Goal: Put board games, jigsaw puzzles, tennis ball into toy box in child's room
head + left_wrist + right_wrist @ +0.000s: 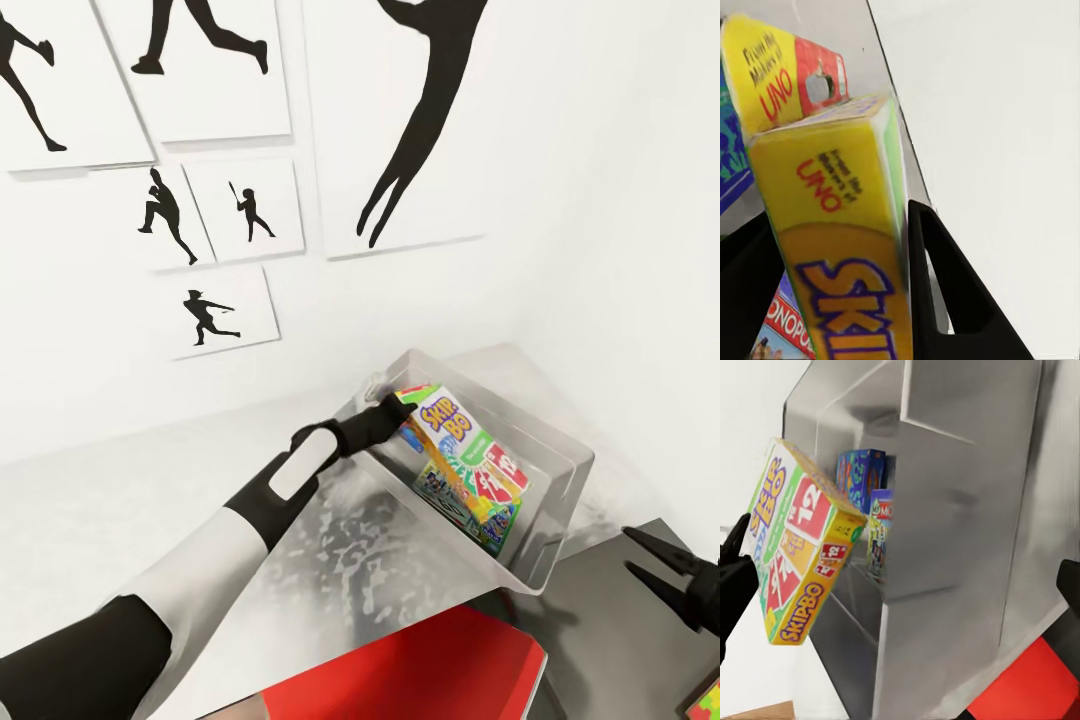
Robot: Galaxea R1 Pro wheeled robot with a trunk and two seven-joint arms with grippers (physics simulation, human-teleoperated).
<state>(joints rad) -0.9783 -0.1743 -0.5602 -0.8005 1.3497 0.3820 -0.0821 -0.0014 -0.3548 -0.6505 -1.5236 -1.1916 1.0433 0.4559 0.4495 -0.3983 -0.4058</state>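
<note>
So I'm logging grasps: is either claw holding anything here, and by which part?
The left claw holds the Skip-Bo box by its top end, one finger on each side, over the toy bin. The right claw holds nothing.

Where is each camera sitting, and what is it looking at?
Head view: up on the robot's head, looking down over the toy box on the table; the left arm reaches to the Skip-Bo box, and the right gripper shows at the edge.
Left wrist view: on the left arm, looking along the left gripper, whose dark fingers clamp the Skip-Bo box.
Right wrist view: on the right arm, facing the toy box from the side.
All three share the Skip-Bo box.
</note>
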